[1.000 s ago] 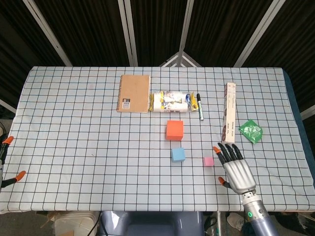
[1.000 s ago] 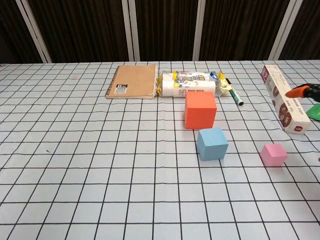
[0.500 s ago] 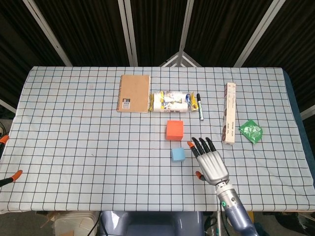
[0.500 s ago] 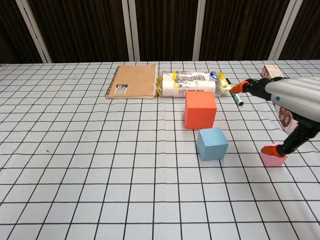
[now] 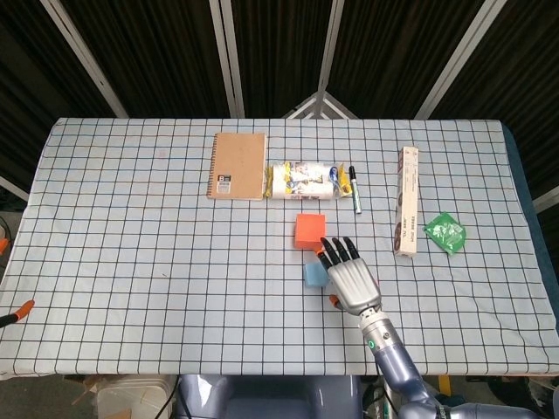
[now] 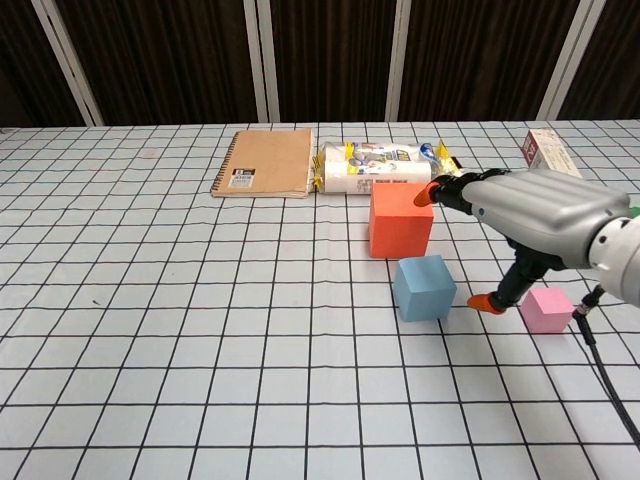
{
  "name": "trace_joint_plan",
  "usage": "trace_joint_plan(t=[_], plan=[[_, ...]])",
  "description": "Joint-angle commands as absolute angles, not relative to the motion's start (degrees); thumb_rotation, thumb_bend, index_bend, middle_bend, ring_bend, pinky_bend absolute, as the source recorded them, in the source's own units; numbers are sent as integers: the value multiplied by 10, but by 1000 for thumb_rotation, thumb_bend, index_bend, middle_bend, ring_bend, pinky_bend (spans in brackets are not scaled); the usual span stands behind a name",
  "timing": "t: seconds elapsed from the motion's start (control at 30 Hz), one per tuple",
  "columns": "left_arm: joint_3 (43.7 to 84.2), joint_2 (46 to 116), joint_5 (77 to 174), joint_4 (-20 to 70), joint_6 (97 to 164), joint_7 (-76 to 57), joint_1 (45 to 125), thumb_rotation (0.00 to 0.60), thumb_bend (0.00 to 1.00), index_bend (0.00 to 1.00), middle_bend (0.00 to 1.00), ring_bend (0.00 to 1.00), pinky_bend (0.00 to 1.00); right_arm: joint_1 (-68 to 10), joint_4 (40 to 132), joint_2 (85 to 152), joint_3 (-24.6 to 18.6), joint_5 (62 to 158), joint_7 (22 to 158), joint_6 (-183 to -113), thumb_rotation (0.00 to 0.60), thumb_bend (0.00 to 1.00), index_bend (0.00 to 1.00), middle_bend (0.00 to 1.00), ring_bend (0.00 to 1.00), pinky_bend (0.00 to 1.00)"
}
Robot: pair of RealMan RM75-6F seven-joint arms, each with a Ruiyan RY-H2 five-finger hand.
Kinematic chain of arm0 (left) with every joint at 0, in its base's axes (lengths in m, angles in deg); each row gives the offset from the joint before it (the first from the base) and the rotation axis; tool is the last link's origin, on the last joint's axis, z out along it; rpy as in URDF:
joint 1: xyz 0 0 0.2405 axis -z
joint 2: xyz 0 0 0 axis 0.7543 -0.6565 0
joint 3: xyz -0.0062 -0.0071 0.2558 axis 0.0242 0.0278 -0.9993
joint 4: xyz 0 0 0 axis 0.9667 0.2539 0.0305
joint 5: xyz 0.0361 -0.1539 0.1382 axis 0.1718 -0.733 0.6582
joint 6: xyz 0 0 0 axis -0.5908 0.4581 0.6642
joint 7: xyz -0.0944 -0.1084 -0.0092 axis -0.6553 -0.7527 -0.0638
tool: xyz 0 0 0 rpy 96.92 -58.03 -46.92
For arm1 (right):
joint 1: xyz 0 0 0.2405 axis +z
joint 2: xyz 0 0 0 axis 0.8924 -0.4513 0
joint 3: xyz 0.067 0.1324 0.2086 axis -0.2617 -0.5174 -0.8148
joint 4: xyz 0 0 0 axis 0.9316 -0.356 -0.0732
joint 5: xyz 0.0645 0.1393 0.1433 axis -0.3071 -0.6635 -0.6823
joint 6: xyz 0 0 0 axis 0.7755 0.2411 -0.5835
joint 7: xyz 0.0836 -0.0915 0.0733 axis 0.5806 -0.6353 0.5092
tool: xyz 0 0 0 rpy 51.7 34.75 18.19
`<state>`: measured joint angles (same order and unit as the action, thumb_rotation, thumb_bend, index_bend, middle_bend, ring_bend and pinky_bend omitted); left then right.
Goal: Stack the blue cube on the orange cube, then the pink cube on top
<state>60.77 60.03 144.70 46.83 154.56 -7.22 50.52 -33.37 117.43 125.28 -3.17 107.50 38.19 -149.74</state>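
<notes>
The orange cube (image 5: pixel 309 230) (image 6: pixel 399 220) stands mid-table, with the smaller blue cube (image 5: pixel 313 275) (image 6: pixel 424 287) just in front of it. The pink cube (image 6: pixel 546 309) lies to the right of the blue one; in the head view my hand hides it. My right hand (image 5: pixel 350 273) (image 6: pixel 527 216) hovers open, fingers spread, just right of the blue cube and above the table, holding nothing. Its thumb tip points down near the blue cube's right side. My left hand shows only in the head view.
Along the back lie a brown notebook (image 5: pixel 238 166), a packet of tissues (image 5: pixel 302 181), a marker (image 5: pixel 355 189), a long narrow box (image 5: pixel 407 199) and a green packet (image 5: pixel 445 232). My orange-tipped left hand hovers above the table's left edge.
My right hand has swept left from beside the pink cube to right beside the blue cube, staying open. The cubes have not moved.
</notes>
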Motion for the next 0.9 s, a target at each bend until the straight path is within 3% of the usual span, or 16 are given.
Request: trace_joint_plan(t=[0.03, 0.23, 0.9], plan=[[608, 600, 1447, 468, 1545, -73, 505, 600, 124, 63, 0, 0, 0, -326, 1159, 1262, -29, 1067, 389, -1496, 600, 283, 199, 0, 0, 0], [609, 600, 1442, 467, 1542, -71, 506, 600, 124, 63, 0, 0, 0, -317, 1131, 1273, -23, 1061, 409, -1492, 600, 283, 259, 0, 0, 0], [611, 605, 1437, 470, 1540, -57, 509, 600, 124, 63, 0, 0, 0, -299, 1102, 1285, -13, 1066, 446, -1502, 600, 282, 307, 0, 0, 0]])
